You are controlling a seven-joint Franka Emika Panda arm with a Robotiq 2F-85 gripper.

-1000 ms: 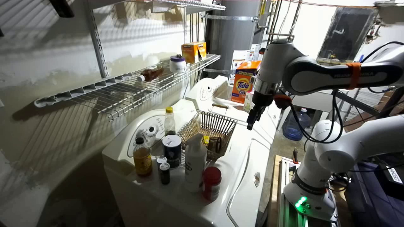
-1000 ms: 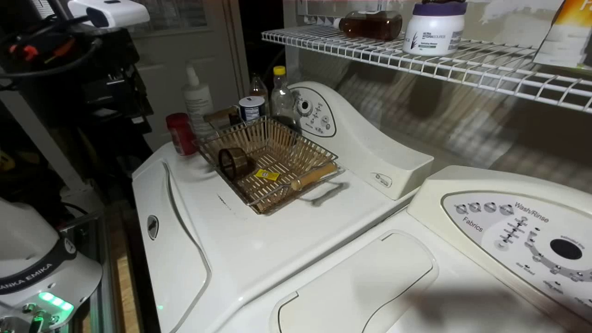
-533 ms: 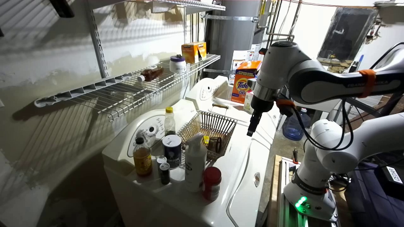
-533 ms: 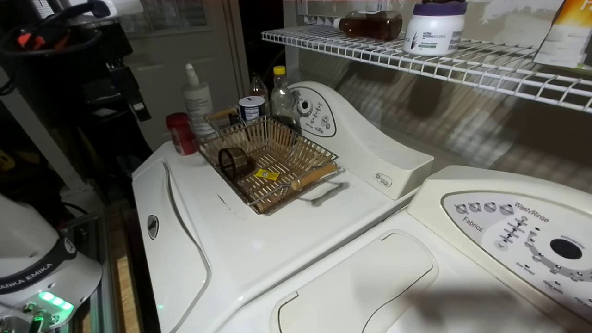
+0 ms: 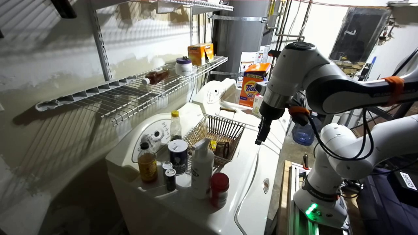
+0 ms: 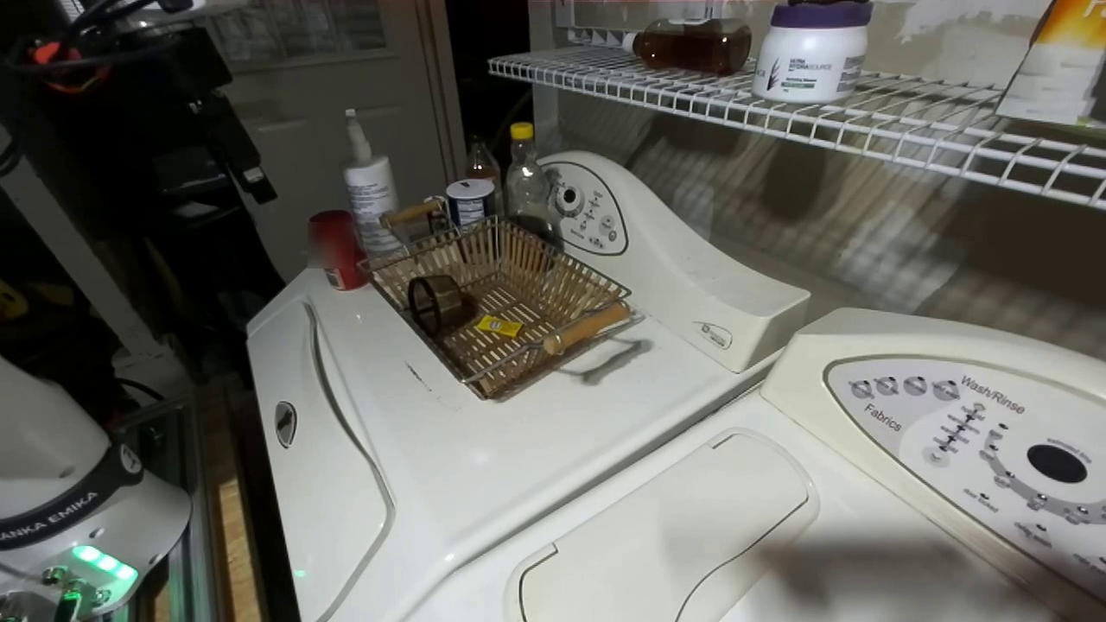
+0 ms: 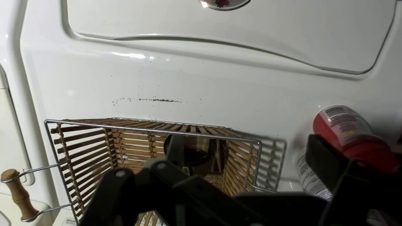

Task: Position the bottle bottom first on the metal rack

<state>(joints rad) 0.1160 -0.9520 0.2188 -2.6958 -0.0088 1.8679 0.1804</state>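
A dark reddish-brown bottle (image 5: 157, 76) with a pale cap lies on its side on the metal rack (image 5: 137, 103), a long shelf of pale wire bars on the wall. In an exterior view the bottle (image 6: 696, 47) lies near the far end of the rack (image 6: 942, 142); no orange-red band can be made out. My gripper (image 5: 258, 142) is over the white appliance top, in front of the wire basket and lower than the rack, well away from the bottle. In the wrist view its fingers (image 7: 245, 138) are wide apart with nothing between them. Bottle and rack are out of the wrist view.
A purple-lidded jar (image 5: 184, 67) and an orange box (image 5: 200, 54) stand on the rack. The wire basket (image 6: 553, 268) holds a brown cup. A white spray bottle (image 5: 202, 178), red-lidded jar (image 5: 218, 191), salt can (image 5: 178, 160), small shakers (image 5: 170, 179) and yellow-capped bottle (image 5: 175, 125) stand around it.
In an exterior view my gripper has come lower in the picture, and the upper arm has drawn back toward the base. The bottle and the other objects have not moved.
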